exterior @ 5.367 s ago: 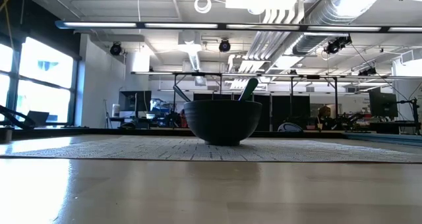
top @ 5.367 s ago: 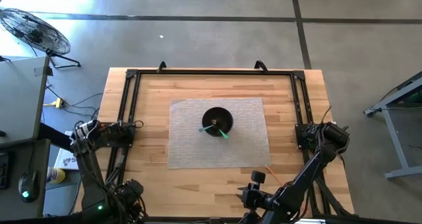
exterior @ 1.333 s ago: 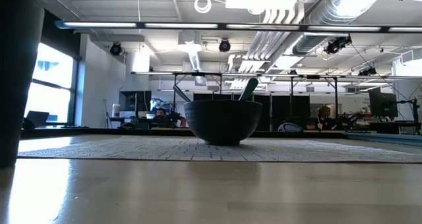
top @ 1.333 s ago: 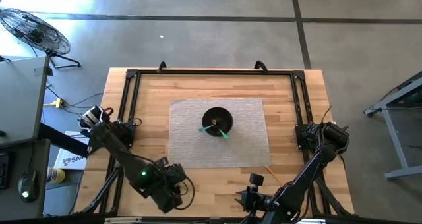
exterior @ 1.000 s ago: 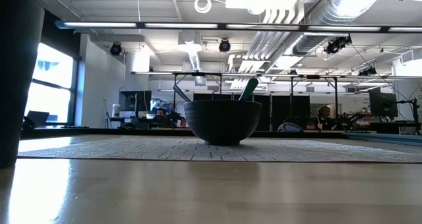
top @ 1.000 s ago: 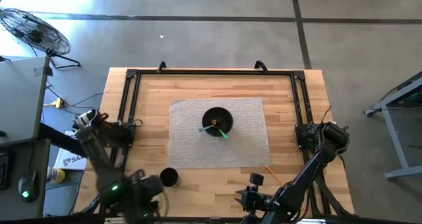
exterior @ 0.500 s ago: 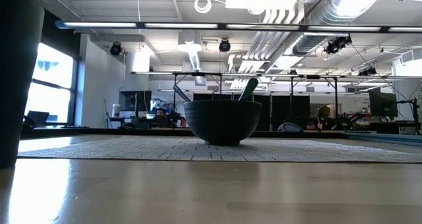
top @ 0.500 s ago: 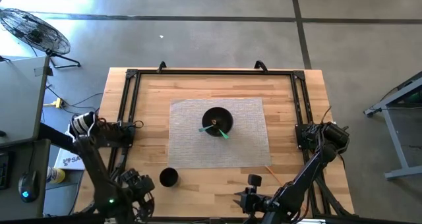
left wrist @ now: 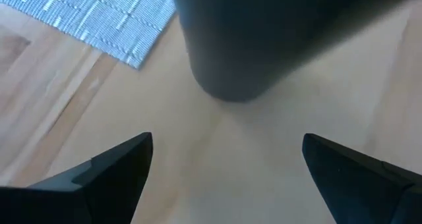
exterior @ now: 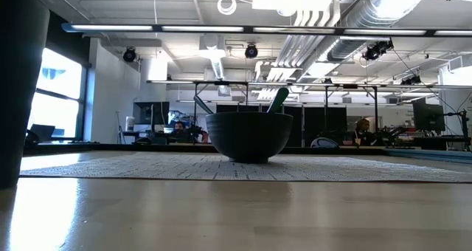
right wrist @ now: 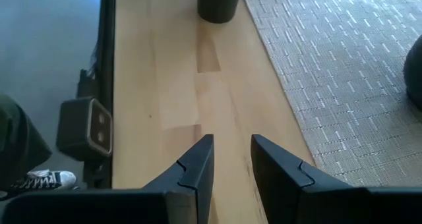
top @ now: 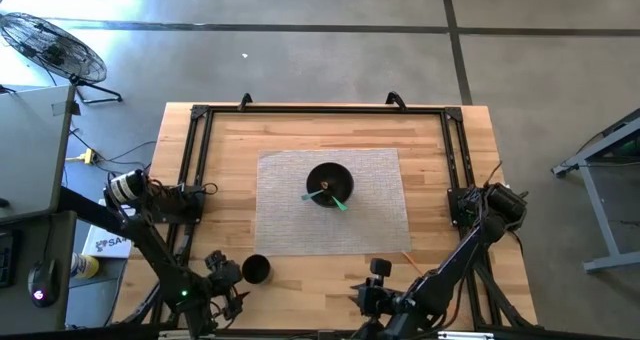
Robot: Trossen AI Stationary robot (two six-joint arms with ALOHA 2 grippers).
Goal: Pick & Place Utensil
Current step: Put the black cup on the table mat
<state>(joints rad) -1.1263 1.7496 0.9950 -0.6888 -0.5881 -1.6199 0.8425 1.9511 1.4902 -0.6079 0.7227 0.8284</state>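
Note:
A black bowl (top: pixel 329 185) stands on the grey woven mat (top: pixel 380 220) at the table's middle; the low view shows it too (exterior: pixel 248 136). A green utensil (top: pixel 340 202) lies in it, its handle (exterior: pixel 278 100) leaning on the rim and sticking out. A black cup (top: pixel 256 269) stands upright on the wood just off the mat's near left corner. My left gripper (top: pixel 237 276) is open right beside the cup's left, and the cup (left wrist: pixel 244 46) stands ahead of its fingers, untouched. My right gripper (top: pixel 362 298) is at the near edge, its fingers (right wrist: pixel 198 165) a narrow gap apart and empty.
A black rail frame (top: pixel 195 160) runs round the table top. An orange strip (top: pixel 412 262) lies near the right arm at the near right. In the low view the cup fills the left edge (exterior: pixel 18 88). Bare wood lies to the mat's left and right.
The cup has been set down upright where it stands. My left gripper, open, has drawn back a little from the cup toward the table's left and come close to it again. My right arm has shifted slightly toward the table's left.

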